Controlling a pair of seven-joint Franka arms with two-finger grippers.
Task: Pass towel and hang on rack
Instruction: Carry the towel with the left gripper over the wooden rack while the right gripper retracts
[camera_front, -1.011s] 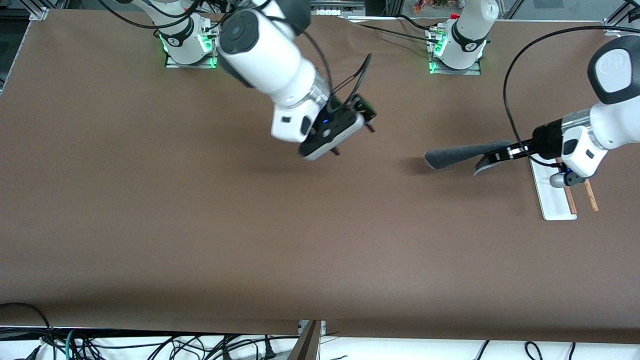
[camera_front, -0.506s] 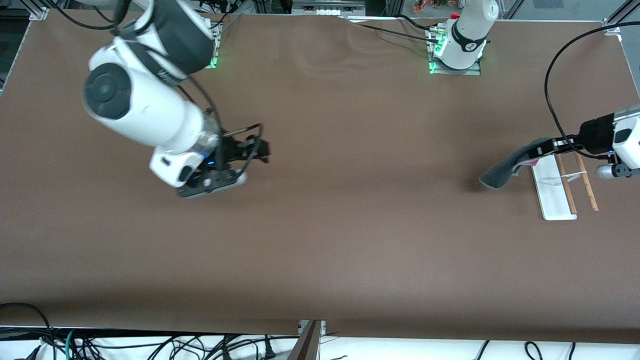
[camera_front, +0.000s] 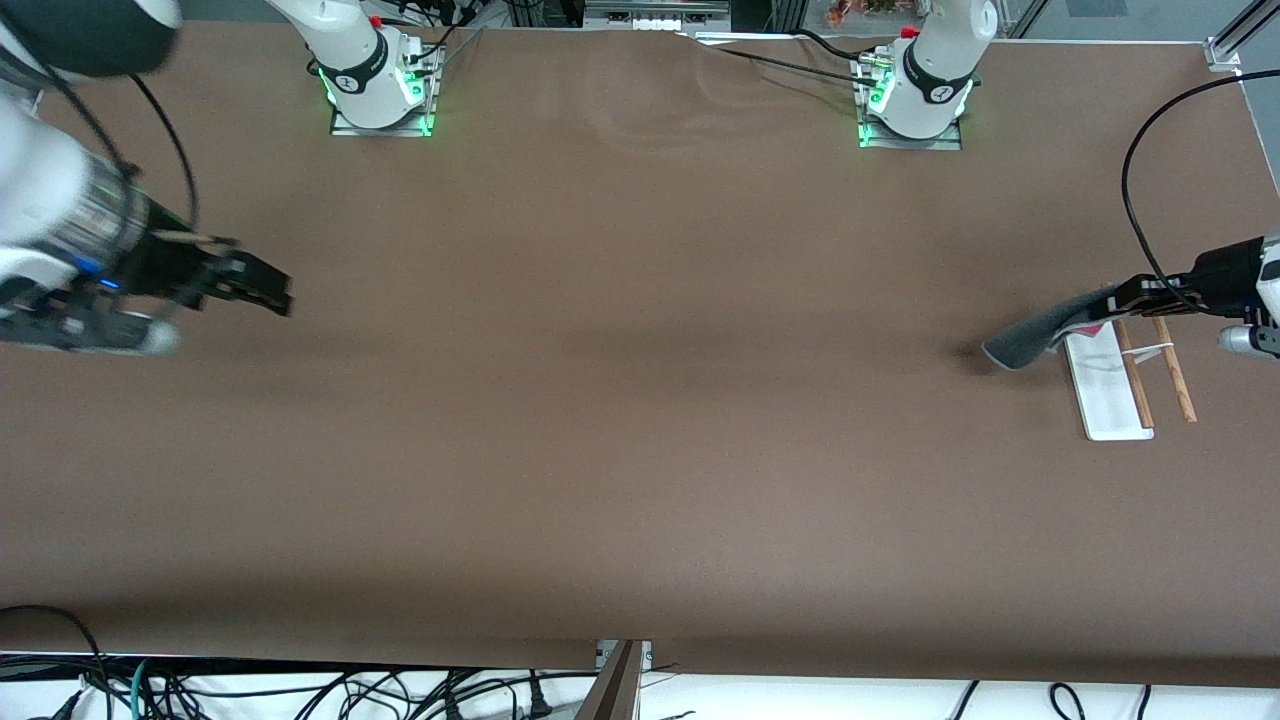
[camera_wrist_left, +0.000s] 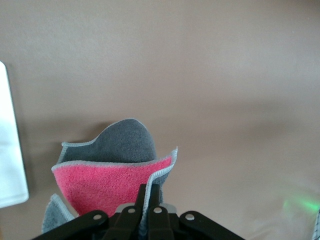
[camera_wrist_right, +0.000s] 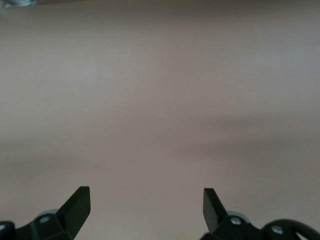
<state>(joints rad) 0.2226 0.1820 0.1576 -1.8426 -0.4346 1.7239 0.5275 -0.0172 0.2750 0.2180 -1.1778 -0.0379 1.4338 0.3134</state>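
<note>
Gripping the towel (camera_front: 1035, 332) over the rack (camera_front: 1105, 390), left gripper (camera_front: 1118, 298) clamped, cloth trailing lengthwise toward bare table (camera_front: 640, 400) mid-span, right gripper (camera_front: 275, 295) spread wide, holding nothing, well apart from the rack.

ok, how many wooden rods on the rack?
2: both wooden rods lie side by side over the rack, at the left arm's end, by the towel.
</note>
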